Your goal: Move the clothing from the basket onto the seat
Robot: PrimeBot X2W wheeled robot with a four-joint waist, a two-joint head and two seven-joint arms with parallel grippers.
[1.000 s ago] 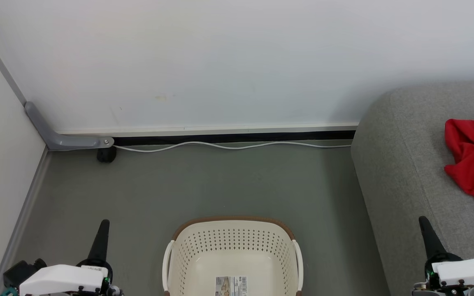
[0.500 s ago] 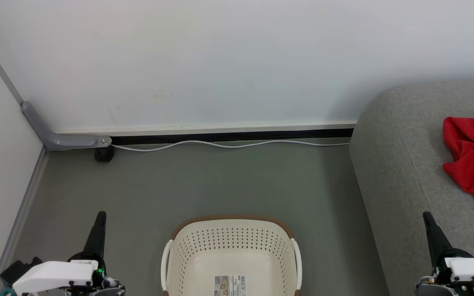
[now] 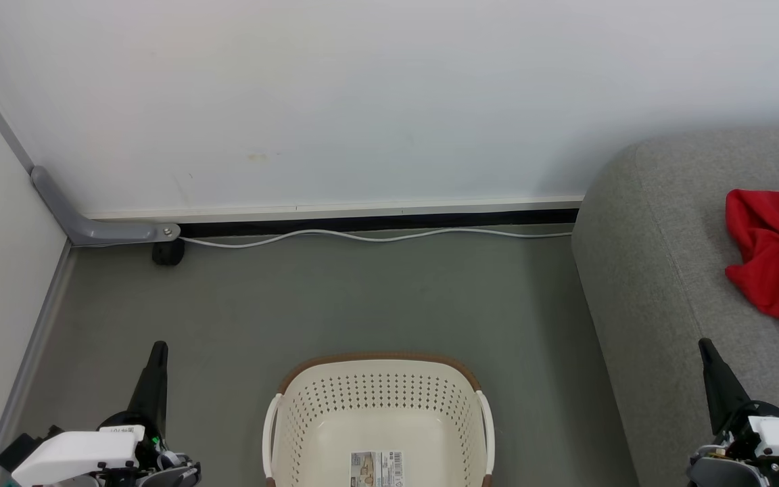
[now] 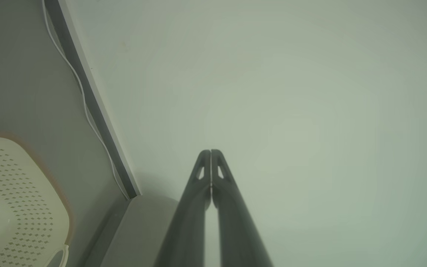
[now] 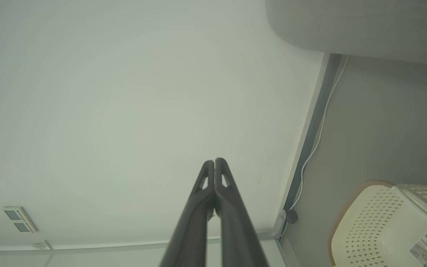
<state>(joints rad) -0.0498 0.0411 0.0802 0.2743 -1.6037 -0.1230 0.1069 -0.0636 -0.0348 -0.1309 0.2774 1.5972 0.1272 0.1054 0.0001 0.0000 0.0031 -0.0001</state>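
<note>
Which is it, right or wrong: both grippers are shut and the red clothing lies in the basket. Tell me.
One error: the head view shows the clothing on the couch, not in the basket. The left gripper and right gripper are shut.

Saw a cream basket (image 3: 376,399) with little holes and a brown rim at six o'clock, standing upright on the floor. Had a paper label (image 3: 377,468) stuck flat on its bottom. Found a big grey seat (image 3: 667,270) with round edges at three o'clock, apart from the basket. Spotted the red clothing (image 3: 775,264) with a bit of white, bunched up on top of the seat, far out at three o'clock.
</note>
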